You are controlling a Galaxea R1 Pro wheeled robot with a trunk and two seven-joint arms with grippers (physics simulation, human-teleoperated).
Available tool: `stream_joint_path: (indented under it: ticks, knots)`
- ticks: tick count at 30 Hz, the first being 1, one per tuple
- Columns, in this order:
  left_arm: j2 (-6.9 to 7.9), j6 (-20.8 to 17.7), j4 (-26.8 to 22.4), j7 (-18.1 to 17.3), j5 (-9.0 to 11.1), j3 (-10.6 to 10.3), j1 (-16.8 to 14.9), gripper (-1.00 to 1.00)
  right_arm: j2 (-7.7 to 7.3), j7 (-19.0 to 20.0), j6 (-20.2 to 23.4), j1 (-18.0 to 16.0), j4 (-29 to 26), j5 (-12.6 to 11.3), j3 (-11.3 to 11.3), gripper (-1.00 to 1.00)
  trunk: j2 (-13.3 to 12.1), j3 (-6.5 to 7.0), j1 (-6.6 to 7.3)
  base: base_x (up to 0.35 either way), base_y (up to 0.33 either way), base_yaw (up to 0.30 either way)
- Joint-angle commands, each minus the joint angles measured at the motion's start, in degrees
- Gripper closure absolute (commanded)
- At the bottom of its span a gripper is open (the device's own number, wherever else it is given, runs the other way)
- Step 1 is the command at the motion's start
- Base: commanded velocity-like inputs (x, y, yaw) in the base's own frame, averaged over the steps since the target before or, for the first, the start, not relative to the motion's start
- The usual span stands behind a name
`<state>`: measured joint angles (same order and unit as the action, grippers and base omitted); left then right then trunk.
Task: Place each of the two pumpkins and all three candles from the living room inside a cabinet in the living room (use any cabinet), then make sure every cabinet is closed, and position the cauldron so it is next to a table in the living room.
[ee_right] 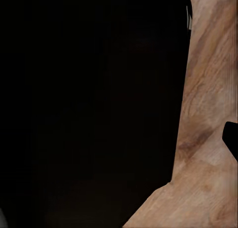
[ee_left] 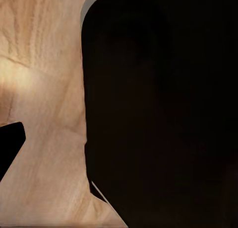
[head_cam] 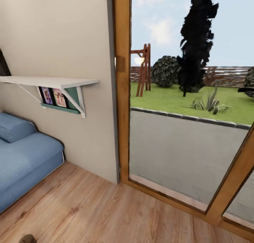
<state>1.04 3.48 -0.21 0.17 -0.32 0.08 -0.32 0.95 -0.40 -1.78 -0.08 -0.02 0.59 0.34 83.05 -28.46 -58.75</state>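
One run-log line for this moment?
phase: in transit | head view: blue sofa, wall shelf, glass door | task things: candle just showing at bottom left edge

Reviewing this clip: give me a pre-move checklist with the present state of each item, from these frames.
1. Task things in sight: a candle top at the bottom left edge; the head view shows a blue sofa, a wall shelf and a glass door.
2. Wood floor ahead free of obstacles: ok, except for the candle.
3. Door frame close ahead: not ok, turn before driving.
4. Left tool state: cannot tell; a dark shape blocks its wrist view.
5. Right tool state: cannot tell, same reason.
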Motion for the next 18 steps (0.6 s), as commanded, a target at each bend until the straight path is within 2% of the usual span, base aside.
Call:
stream_joint_path:
  ticks: [1, 7, 18]
  knots:
    - [0.01, 0.5, 0.0, 0.0, 0.0, 0.0, 0.0, -1.0, 0.11, 0.0, -0.2, 0.0, 0.0, 0.1, 0.0, -1.0, 0.0, -0.08, 0.02, -0.125, -0.195, 0.283]
    - [-0.02, 1.6, 0.0, 0.0, 0.0, 0.0, 0.0, -1.0, 0.49, 0.0, -0.2, 0.0, 0.1, 0.1, 0.0, -1.0, 0.0, -0.27, 0.02, -0.051, -0.127, 0.283]
    - [-0.03, 1.8, 0.0, 0.0, 0.0, 0.0, 0.0, -1.0, 0.67, 0.0, -0.2, 0.0, 0.2, 0.2, 0.2, -1.0, 0.0, -0.61, 0.02, -0.004, -0.015, 0.282]
